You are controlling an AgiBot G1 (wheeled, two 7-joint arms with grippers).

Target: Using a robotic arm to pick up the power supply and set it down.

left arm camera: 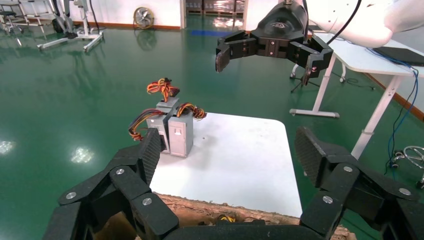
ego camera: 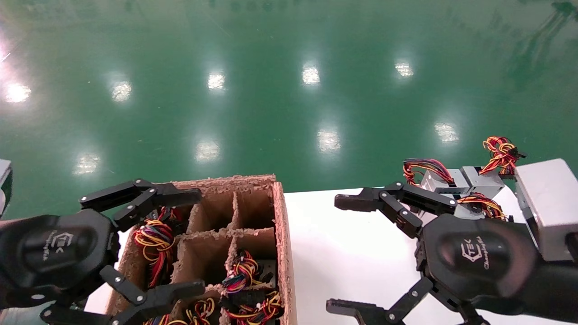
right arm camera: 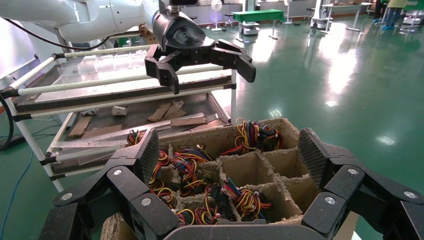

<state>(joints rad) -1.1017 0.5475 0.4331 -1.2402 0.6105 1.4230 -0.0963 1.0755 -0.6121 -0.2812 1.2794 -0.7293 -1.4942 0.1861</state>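
Observation:
The power supply shows only as a knotted red, yellow, black and blue wire bundle [ego camera: 156, 239] [right arm camera: 255, 135] in a far left cell of the brown carton [ego camera: 282, 234]; its grey body is hidden in the cell. My left gripper [ego camera: 198, 241] [right arm camera: 207, 77] hangs open above that side of the carton, holding nothing. In its own view the left gripper [left arm camera: 230, 150] looks past the carton rim [left arm camera: 200, 210]. My right gripper [ego camera: 333, 253] [left arm camera: 265, 65] [right arm camera: 230, 150] hovers open and empty over the white table [ego camera: 352, 234], facing the carton.
Other wire bundles [ego camera: 244, 271] [right arm camera: 245, 197] fill several carton cells, and some cells are bare. Three grey boxes with wires [ego camera: 469, 180] [left arm camera: 177, 130] stand at the table's far right corner. A metal shelf rack [right arm camera: 125, 100] stands beyond the carton. Green floor surrounds the table.

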